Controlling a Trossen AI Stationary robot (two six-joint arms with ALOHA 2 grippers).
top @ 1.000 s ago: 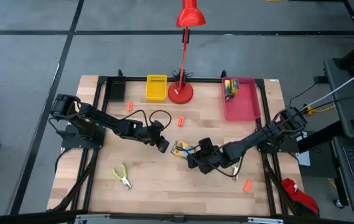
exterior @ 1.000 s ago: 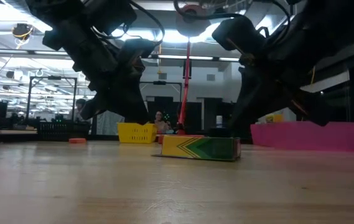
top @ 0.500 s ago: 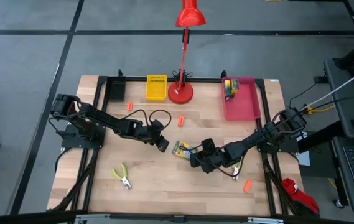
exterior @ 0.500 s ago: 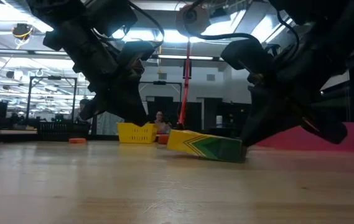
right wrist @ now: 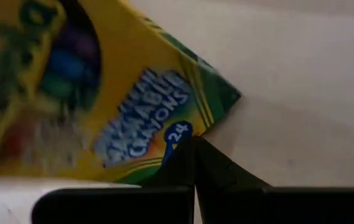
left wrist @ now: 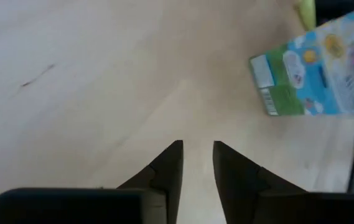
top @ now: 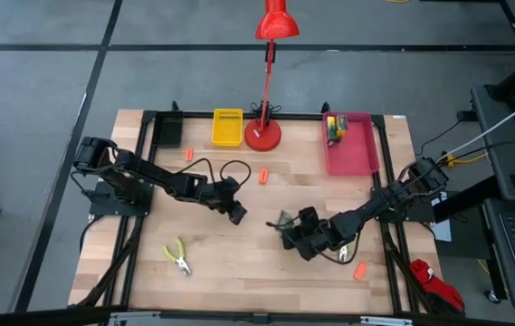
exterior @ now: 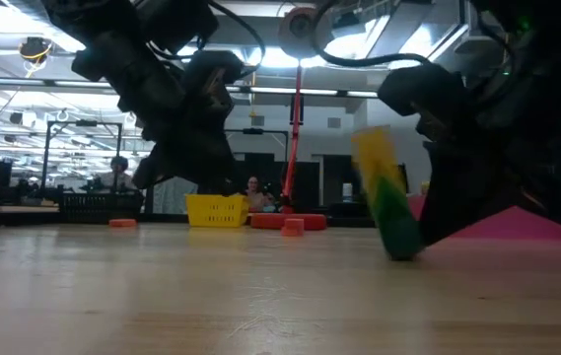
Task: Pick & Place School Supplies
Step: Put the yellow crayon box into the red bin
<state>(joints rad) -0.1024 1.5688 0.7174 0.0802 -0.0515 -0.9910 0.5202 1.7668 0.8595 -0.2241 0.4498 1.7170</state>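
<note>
One yellow-and-green crayon box [top: 284, 219] stands tilted on end at mid-table, at my right gripper [top: 290, 228], which is shut on it. In the low view the box [exterior: 386, 197] is blurred. Its blue-green back [left wrist: 316, 68] faces my left gripper [top: 236, 213], which hovers a short way to its left, fingers [left wrist: 197, 165] open by a narrow gap. Two more crayon boxes [top: 334, 127] lie in the pink tray [top: 352, 154]. Three orange pieces [top: 188, 154] [top: 262, 175] [top: 359, 270] and lime-handled pliers [top: 177, 256] lie on the table. My right gripper meets the crayon box at its edge beside the "24" mark [right wrist: 180, 132], near one corner. The fingers [right wrist: 214, 168] are closed together there, so only something thin is pinched. The box stands steeply tilted, its lower end [exterior: 401, 248] at or just above the tabletop.
Along the far edge stand a black tray [top: 168, 131], a yellow tray [top: 227, 127] and the red desk lamp's base [top: 262, 136]. A cable loops [top: 230, 169] by the left arm. Bare wood lies between the pliers and the right gripper.
My right gripper has moved a little toward the table's right and near edges. The crayon box, lying flat a second ago, rose at its left end while the gripper-side end stayed low. It now stands steeply on end and has shifted right with the gripper.
</note>
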